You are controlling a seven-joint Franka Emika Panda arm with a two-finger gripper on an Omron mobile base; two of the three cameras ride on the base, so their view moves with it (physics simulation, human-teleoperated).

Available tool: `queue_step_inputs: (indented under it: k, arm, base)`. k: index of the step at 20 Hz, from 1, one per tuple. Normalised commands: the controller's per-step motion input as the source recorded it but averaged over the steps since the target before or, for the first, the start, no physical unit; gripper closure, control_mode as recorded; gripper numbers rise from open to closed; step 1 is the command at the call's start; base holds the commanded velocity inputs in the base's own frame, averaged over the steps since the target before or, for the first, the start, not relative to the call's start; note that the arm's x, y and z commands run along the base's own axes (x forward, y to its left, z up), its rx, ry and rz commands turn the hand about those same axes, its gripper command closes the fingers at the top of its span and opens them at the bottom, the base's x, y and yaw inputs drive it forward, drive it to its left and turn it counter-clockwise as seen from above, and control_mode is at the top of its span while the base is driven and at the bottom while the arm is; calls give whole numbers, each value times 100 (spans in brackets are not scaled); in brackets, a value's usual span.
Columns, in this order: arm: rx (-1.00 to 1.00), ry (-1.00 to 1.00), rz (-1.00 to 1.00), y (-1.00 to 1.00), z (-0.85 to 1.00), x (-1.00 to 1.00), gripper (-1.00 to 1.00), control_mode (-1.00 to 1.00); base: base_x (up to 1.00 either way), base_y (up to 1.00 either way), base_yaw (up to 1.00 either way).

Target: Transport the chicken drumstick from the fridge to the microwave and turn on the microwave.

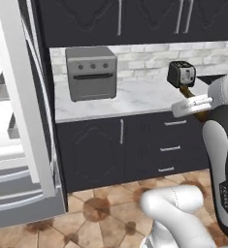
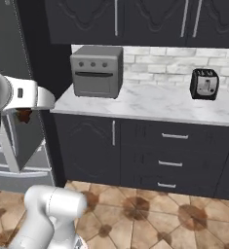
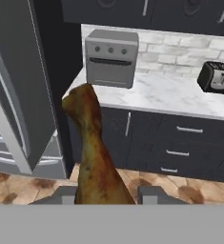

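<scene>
While clamped in tool (image 3: 105, 196), chicken drumstick (image 3: 94, 152) upright lengthwise, thin end outward

I am in a home kitchen: dark cabinets (image 2: 135, 19) hang above a marble counter (image 2: 155, 104) backed by pale brick tile (image 2: 160, 61), with a grey toaster oven (image 2: 96, 71) and a black toaster (image 2: 204, 83) on it, drawers (image 2: 172, 158) below, and the fridge (image 1: 18, 121) open beside patterned floor tiles (image 2: 150, 214).

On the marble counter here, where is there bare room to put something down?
The counter is bare between the grey oven and the toaster, and along its front edge. The left end is taken by the oven, hard by the open fridge.
</scene>
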Motion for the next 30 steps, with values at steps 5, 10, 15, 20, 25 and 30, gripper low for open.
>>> queue_step_inputs:
  k: [5, 10, 15, 20, 25, 30]
  arm:
    - [0, 0, 0, 0, 0, 0, 100, 100]
    - [0, 0, 0, 0, 0, 0, 100, 100]
    - [0, 0, 0, 0, 0, 0, 100, 100]
    - [0, 0, 0, 0, 0, 0, 100, 100]
    - [0, 0, 0, 0, 0, 0, 100, 100]
    - [0, 0, 0, 0, 0, 0, 100, 100]
  base:
    - [0, -78, -1]
    - [-3, -79, -1]
    - [-12, -78, -1]
    - [-29, -71, -2]
    - [-39, -66, -3]
    - [-29, -70, -3]
